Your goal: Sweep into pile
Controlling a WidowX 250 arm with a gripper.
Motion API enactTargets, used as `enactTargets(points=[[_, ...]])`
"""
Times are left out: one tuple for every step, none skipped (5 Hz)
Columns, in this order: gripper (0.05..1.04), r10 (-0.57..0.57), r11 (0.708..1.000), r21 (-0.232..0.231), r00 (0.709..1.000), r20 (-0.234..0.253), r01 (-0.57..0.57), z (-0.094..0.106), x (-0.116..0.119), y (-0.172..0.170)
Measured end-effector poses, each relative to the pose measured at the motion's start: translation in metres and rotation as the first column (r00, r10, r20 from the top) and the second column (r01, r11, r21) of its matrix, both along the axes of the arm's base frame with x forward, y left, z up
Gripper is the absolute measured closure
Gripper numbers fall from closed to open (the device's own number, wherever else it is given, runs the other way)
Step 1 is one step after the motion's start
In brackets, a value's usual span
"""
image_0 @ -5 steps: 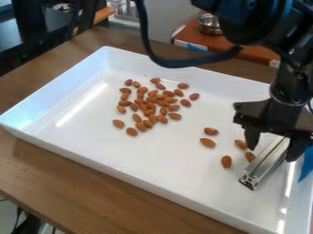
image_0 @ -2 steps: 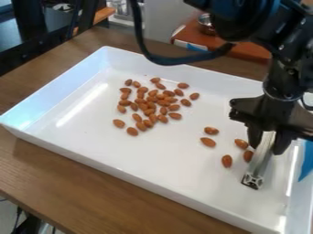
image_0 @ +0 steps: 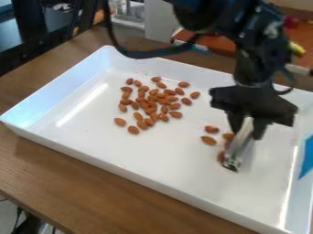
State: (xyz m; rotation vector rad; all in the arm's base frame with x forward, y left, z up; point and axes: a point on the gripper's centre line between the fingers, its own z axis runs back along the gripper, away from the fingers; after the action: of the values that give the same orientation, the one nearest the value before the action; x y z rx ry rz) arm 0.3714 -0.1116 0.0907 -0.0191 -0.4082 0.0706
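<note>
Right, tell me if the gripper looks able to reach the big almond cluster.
Likely yes: between the gripper with its metal bar and the cluster lie only stray almonds and bare tray.

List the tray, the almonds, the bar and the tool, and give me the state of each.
Tray: upright, holding almonds
Larger almond group: loosely bunched, uncovered
Smaller almond group: separate, partly hidden by the bar
Metal bar: gripped, slanting
Tool: closed on the bar

Glossy white tray [image_0: 153, 176], smooth brown wood table [image_0: 73, 192], shiny metal bar [image_0: 240, 147]
</note>
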Motion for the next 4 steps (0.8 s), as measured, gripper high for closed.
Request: enactTargets(points=[[0.745,0.004,1.000,-0.016,1.000,-0.008,-0.004,-0.001,0.003,0.023],[0.745,0.009,1.000,-0.011,1.000,-0.011,-0.009,-0.001,0.007,0.057],[0.745,0.020,1.000,0.024,1.000,-0.012,-0.019,-0.001,0.008,0.078],[0.745,0.011,0.994,0.112,1.000,-0.029,-0.008,-0.002,0.006,0.100]])
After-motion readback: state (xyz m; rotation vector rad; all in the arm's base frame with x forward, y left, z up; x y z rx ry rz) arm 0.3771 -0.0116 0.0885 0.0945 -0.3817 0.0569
